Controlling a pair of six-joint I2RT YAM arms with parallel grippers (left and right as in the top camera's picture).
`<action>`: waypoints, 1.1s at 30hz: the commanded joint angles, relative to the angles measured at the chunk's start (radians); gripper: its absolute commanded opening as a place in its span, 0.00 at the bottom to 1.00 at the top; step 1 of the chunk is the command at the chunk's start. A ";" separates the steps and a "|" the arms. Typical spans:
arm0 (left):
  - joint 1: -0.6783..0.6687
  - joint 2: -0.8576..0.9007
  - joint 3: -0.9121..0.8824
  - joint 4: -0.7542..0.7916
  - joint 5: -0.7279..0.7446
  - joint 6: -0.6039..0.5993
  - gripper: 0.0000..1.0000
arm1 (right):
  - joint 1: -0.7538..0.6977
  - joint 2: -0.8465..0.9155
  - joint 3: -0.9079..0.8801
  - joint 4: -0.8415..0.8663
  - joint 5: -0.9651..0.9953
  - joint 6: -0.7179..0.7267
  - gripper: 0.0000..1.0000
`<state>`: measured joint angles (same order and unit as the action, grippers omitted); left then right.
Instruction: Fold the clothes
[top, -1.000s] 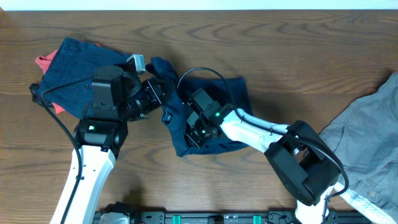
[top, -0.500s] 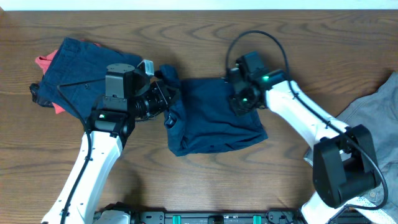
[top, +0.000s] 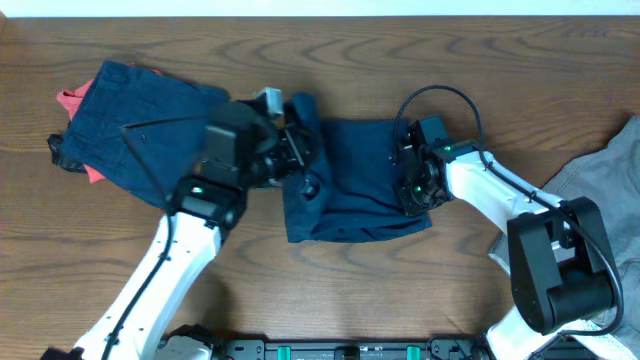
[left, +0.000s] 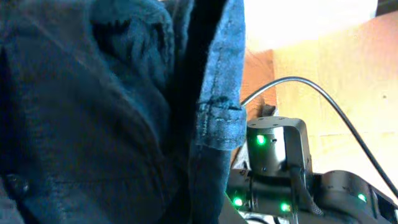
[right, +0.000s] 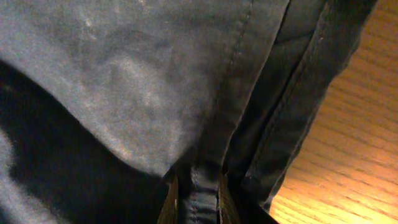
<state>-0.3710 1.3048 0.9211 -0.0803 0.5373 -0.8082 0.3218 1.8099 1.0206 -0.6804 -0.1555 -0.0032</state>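
Note:
Dark navy shorts (top: 355, 185) lie spread across the table's middle. My left gripper (top: 300, 160) is at their left edge, shut on the raised cloth. In the left wrist view the navy cloth (left: 124, 112) fills the left and middle of the frame and hides the fingers. My right gripper (top: 412, 190) is at the shorts' right edge, part open around a seam of navy cloth (right: 199, 199) held between its fingers (right: 198, 202). A second navy garment (top: 140, 120) lies at the far left over a coral-red one (top: 75, 100). A light grey garment (top: 600, 220) lies at the right edge.
The right arm's body with green lights (left: 280, 168) shows in the left wrist view beyond the cloth. Bare wood table (top: 350, 60) lies behind the shorts and in front (top: 330, 300). Black cables loop over both arms.
The navy shorts went from bunched to spread out. My right gripper pulled its edge right. My left gripper shifted right with the left edge.

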 joint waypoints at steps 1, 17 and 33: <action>-0.077 0.037 0.023 0.073 -0.060 -0.037 0.06 | 0.019 0.027 -0.045 0.010 0.002 0.027 0.22; -0.237 0.264 0.023 0.427 -0.074 -0.129 0.17 | 0.018 0.027 -0.045 0.011 0.000 0.097 0.27; -0.021 0.266 0.023 0.425 -0.198 0.127 0.42 | -0.204 -0.232 0.291 -0.241 0.038 0.124 0.32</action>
<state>-0.4221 1.5764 0.9234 0.3595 0.4454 -0.8036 0.1257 1.6615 1.2457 -0.9047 -0.0822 0.1112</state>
